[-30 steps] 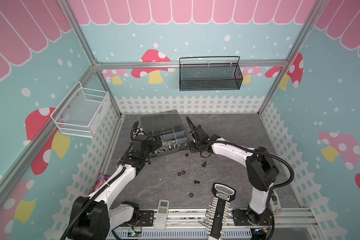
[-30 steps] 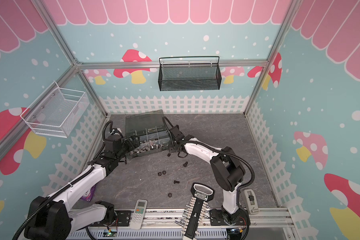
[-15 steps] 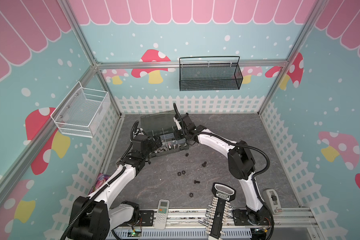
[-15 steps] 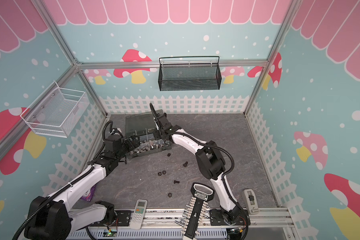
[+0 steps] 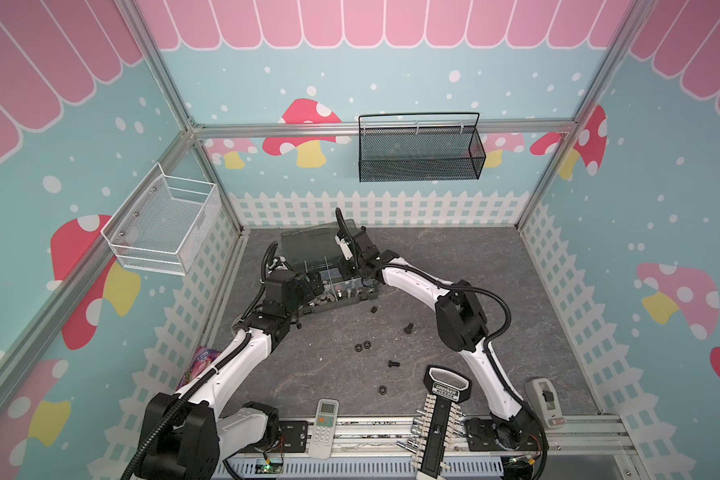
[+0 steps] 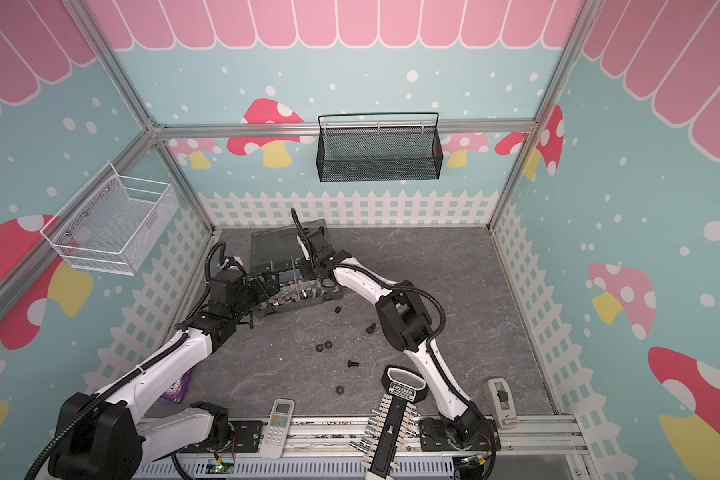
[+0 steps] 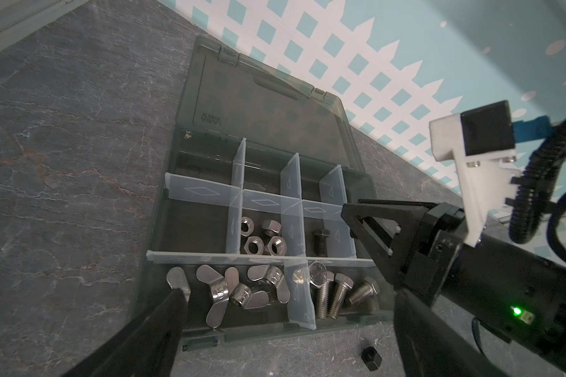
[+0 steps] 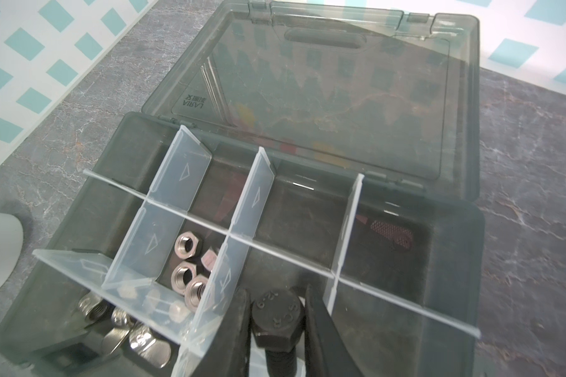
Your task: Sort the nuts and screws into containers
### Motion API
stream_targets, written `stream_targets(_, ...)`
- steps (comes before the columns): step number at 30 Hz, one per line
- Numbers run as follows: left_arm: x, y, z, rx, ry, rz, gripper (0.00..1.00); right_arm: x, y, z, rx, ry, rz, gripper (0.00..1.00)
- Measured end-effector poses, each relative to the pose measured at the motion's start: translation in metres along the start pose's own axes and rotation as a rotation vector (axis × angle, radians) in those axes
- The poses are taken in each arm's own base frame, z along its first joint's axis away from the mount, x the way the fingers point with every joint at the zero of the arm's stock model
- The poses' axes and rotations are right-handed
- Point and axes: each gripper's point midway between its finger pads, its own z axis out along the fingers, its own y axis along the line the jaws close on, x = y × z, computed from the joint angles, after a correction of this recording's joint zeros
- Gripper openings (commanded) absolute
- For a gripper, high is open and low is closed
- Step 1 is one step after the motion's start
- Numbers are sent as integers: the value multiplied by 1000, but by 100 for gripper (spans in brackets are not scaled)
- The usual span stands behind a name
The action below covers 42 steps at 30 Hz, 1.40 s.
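1. The right gripper point(image 8: 276, 293) is seen clamped on a black screw point(image 8: 276, 315), with the head caught between the jaws.
2. That screw is held over a middle-row compartment point(image 8: 294, 261) of the organizer box point(image 7: 258, 329), which is set far left on the table point(image 5: 474, 291) with its lid point(image 8: 340, 81) open.
3. Just left of it, silver nuts point(image 7: 262, 240) are gathered in their own compartment.
4. The left gripper point(image 5: 310, 286) is held wide apart at the box's near-left corner.
5. Nearer and to the right, black nuts point(image 5: 362, 345) and screws point(image 5: 408, 328) are seen scattered.
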Motion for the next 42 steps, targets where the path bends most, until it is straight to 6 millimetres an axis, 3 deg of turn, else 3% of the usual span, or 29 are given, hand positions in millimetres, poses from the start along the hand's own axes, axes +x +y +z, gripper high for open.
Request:
stream_targets(6, 0, 0, 0, 0, 0, 0, 100, -1, 1, 13, -5, -7, -18, 12)
stream_targets(14, 0, 1, 0, -3, -2, 0, 100, 2, 0, 19, -4, 3, -30, 37)
stream_targets(28, 0, 3, -1, -15, -3, 4, 100, 4, -3, 14, 12, 24, -24, 43)
stream_targets(32, -3, 3, -5, -16, -11, 7, 100, 6, -8, -5, 47, 41, 3, 44)
stream_targets(35, -5, 3, -7, -16, -19, 7, 100, 12, -14, -32, 83, 57, 32, 45)
stream_targets(38, -5, 3, -7, -17, -22, 7, 100, 24, -21, -65, 123, 76, 69, 47)
stream_targets(42, -5, 3, -7, -18, -21, 7, 100, 57, -34, -105, 187, 110, 132, 49)
